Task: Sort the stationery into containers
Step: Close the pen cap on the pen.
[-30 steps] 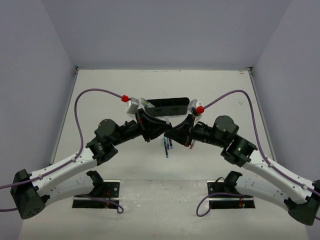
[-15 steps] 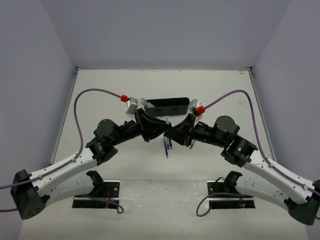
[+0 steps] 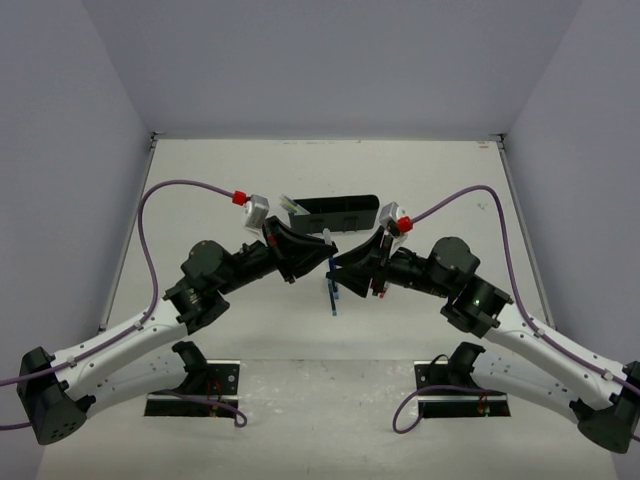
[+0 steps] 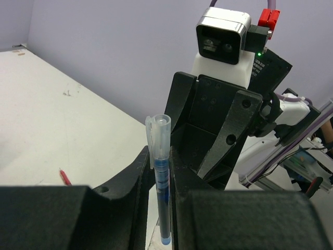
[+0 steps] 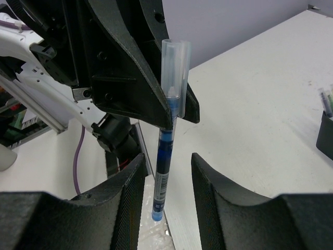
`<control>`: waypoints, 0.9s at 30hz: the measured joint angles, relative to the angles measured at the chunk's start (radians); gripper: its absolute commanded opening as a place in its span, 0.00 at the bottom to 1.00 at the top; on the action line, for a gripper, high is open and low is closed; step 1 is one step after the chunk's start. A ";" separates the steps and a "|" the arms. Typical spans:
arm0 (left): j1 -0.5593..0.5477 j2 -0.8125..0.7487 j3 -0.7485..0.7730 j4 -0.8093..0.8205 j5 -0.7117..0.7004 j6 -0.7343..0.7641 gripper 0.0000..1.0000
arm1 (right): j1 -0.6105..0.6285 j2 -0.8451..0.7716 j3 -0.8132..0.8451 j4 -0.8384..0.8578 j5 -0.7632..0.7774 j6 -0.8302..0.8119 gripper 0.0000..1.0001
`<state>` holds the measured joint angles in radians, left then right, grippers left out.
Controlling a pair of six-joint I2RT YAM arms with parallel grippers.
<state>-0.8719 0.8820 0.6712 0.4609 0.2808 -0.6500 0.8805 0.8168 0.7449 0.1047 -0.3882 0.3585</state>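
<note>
Pale tabletop [image 3: 200,200] between lilac walls, seen from above. Both arms reaching in to meet over the middle. Black organizer tray [image 3: 335,212] lying crosswise just beyond the two wrists, pale pen ends [image 3: 291,204] poking out at its left end. Blue pen [image 3: 333,292] hanging nearly upright below the meeting point, on the near side of the tray. Left gripper [image 3: 322,252] and right gripper [image 3: 345,270] nose to nose; finger spacing not readable from up here.

From the left wrist: left gripper [image 4: 161,172] clamped narrow on the blue pen [image 4: 162,198], pressing the barrel from both sides, clear cap [image 4: 158,135] standing above the fingers, tip pointing down. Right gripper [image 4: 205,151] facing it just behind the pen, camera housing on top. Red pen [image 4: 64,177] lying alone on the table at the left.

From the right wrist: right gripper [image 5: 166,182] parted, blue pen [image 5: 163,172] standing in the gap, close to the left-hand finger [image 5: 127,198], clear of the other. Left gripper [image 5: 151,99] pinching the barrel just under the cap. Corner of the tray [image 5: 327,136] at the right edge, pen ends [image 5: 326,99] sticking up out of it.
</note>
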 measured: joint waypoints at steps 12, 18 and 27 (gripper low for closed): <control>0.000 0.002 0.000 0.018 -0.005 0.000 0.00 | 0.000 0.028 -0.040 0.046 -0.050 0.038 0.26; 0.001 0.001 0.000 0.047 -0.009 0.000 0.00 | 0.003 0.048 -0.042 0.068 -0.057 0.058 0.00; 0.000 0.003 0.000 0.045 -0.001 0.009 0.30 | 0.002 0.045 -0.042 0.074 -0.059 0.060 0.00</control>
<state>-0.8715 0.8852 0.6716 0.5064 0.2802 -0.6407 0.8829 0.8619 0.7029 0.1791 -0.4469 0.4183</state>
